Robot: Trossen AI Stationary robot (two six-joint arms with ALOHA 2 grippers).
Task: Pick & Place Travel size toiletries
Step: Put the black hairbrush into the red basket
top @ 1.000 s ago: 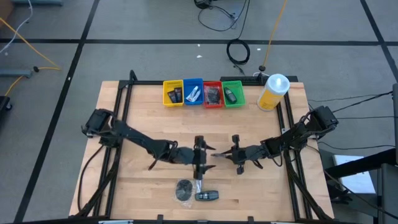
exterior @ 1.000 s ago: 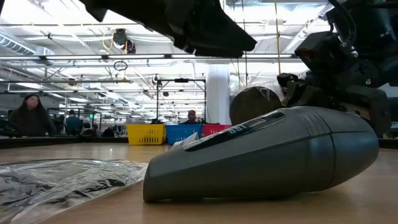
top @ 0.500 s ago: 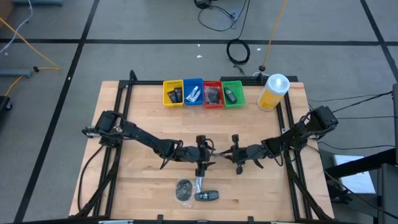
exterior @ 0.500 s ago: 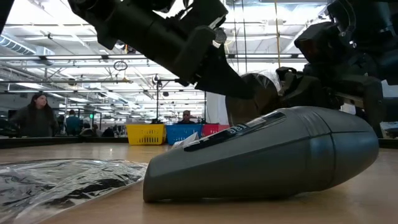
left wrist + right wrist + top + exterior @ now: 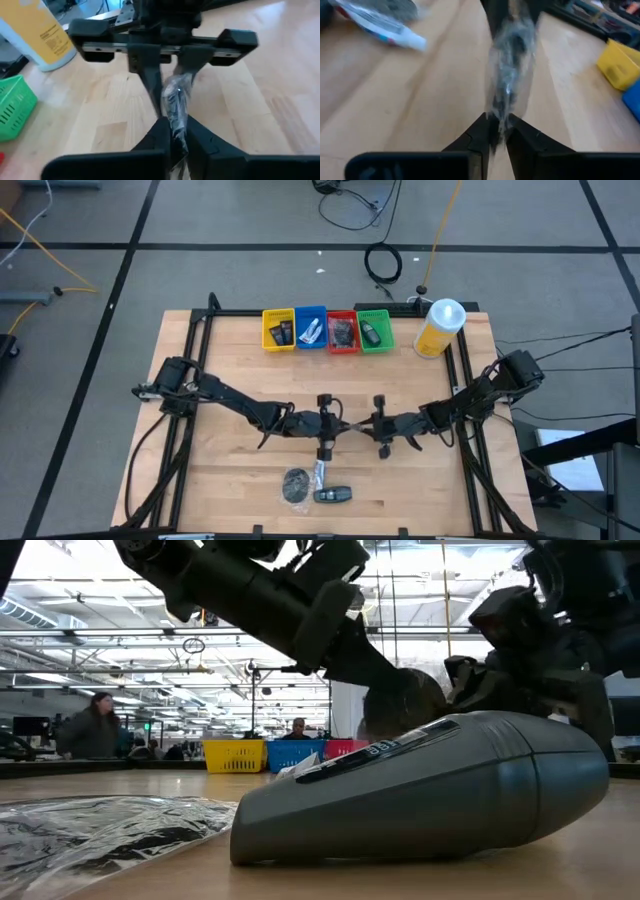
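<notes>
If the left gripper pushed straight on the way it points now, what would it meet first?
The right gripper. The left gripper points across the table at it, and both are shut on the same clear-wrapped packet between them, fingertips nearly nose to nose. Nothing else shows in that line, though the exact gap is hard to judge.

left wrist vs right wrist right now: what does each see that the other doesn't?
Left wrist only: the yellow bottle with its printed label, a corner of the green tray, and the right claw's crossbar facing it.

Right wrist only: a wrapped white tube lying on the table, and the yellow tray.

Both: one clear-wrapped packet, pinched by the left claw at one end and the right claw at the other, above the wooden tabletop.
</notes>
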